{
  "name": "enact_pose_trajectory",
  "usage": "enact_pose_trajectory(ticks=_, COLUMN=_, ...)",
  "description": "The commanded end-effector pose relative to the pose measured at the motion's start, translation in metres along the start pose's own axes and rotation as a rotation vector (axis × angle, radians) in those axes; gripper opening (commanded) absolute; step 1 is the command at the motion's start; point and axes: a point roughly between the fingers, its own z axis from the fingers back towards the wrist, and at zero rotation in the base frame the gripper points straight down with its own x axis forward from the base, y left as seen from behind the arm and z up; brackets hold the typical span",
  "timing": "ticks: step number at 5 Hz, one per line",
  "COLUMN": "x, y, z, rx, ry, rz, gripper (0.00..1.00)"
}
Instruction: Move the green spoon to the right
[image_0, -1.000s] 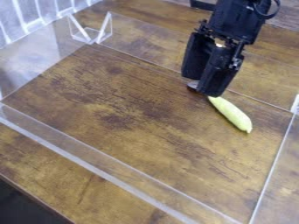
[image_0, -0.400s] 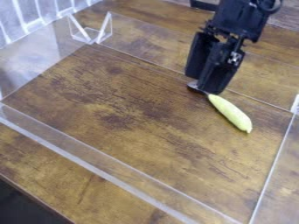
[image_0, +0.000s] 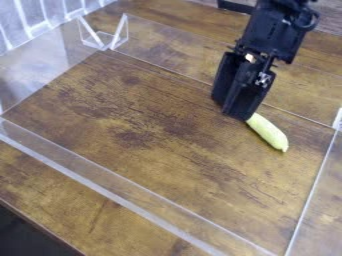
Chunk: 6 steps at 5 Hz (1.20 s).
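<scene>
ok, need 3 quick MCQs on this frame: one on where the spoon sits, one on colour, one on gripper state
1. Where does the green spoon lie?
A. right part of the wooden table
B. left edge
C. off the table

2. What colour is the spoon's handle?
A. red
B. yellow-green
C. blue

3. How is the gripper?
A. shut on the spoon
B. open, at the spoon's far end
C. out of view

Key: 1 A, it lies near the right clear wall; 2 B, the handle shows yellow-green; 3 B, the spoon lies flat on the wood, not lifted.
</scene>
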Motion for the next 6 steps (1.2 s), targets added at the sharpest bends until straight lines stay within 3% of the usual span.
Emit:
enact_pose_trajectory(ticks=1, x=-0.018, y=-0.005, z=0.017, rx=0.046, ry=-0.054, rz=-0.039, gripper=1.0)
enact_pose_trajectory(ticks=3, x=-0.037, y=0.011, z=0.016, rx=0.043, ry=-0.074, rz=-0.002, gripper=1.0)
enact_pose_trajectory(ticks=4, x=-0.04, y=0.022, z=0.017, rx=0.053, ry=-0.07, rz=-0.011, gripper=1.0)
enact_pose_trajectory(ticks=5, x=-0.041, y=0.033, z=0.018, rx=0.068, ry=-0.068, rz=-0.022, gripper=1.0)
enact_pose_trajectory(ticks=6, x=-0.028, y=0.034, z=0.012, rx=0.08, ry=-0.088, rz=0.019, gripper=1.0)
